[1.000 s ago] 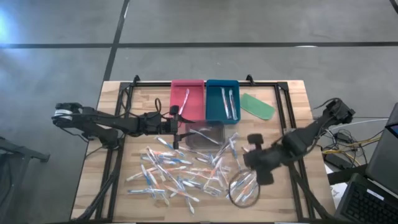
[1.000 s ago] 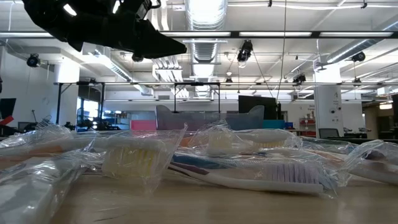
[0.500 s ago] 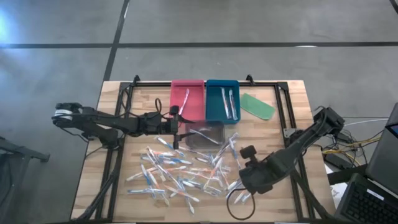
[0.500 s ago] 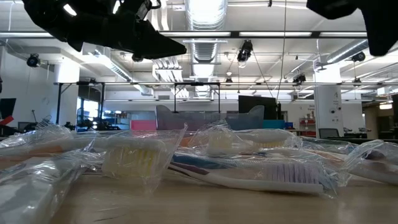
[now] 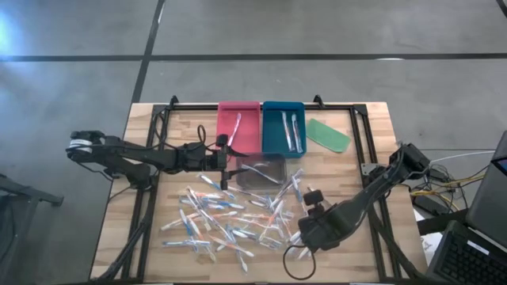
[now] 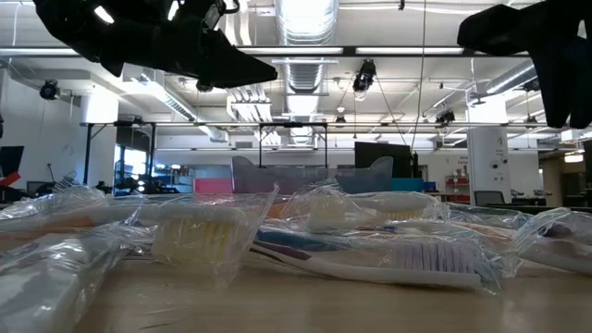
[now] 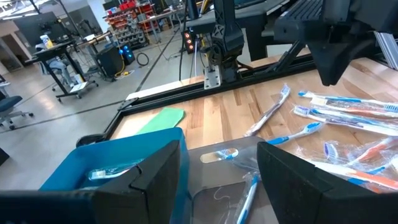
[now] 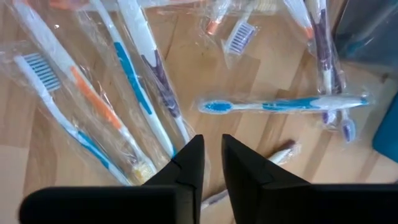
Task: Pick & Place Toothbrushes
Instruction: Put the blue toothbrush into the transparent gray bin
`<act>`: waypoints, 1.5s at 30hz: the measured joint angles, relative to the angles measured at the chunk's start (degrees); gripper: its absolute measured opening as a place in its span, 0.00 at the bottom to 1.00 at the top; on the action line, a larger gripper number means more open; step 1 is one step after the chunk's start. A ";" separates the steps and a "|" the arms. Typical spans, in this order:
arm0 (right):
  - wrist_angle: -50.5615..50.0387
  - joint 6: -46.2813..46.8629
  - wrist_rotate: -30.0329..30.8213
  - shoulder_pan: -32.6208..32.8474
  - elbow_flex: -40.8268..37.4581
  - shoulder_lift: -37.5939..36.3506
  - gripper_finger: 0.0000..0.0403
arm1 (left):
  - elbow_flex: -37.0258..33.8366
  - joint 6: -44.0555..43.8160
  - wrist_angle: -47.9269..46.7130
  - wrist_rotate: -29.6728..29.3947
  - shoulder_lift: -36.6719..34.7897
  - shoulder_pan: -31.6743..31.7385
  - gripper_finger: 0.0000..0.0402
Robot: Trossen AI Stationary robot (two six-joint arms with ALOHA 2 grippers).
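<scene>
1. I see the toothbrushes point(image 5: 238, 218) scattered over the middle of the desk point(image 5: 372, 127).
2. Behind them two trays point(image 5: 261, 127) stand side by side, each with toothbrushes inside.
3. A flat oblong piece point(image 5: 328, 134) lies just right of the trays.
4. The left tool point(image 5: 230, 158) hangs near the trays; the right tool point(image 5: 305, 236) is over the heap's right edge.

The middle of the bench point(image 5: 372, 134) is covered by a loose heap of toothbrushes point(image 5: 230, 218), many in crinkled wrappers, with little bare wood left between them. The far strip is taken by a red tray point(image 5: 238, 127), a blue tray point(image 5: 283, 127) and a clear tray point(image 5: 261, 170) set just before them; a flat green piece point(image 5: 328, 134) lies beside the blue tray. Bare wood is seen along the right edge and the near left corner. The way over the clear tray is blocked by the left claw point(image 5: 224, 161); the heap's near right edge is overhung by the right claw point(image 5: 305, 237).
</scene>
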 joint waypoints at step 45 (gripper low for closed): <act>27.14 12.04 -5.28 2.12 -19.68 0.24 0.23 | 0.00 0.02 -0.72 0.00 0.00 0.04 0.54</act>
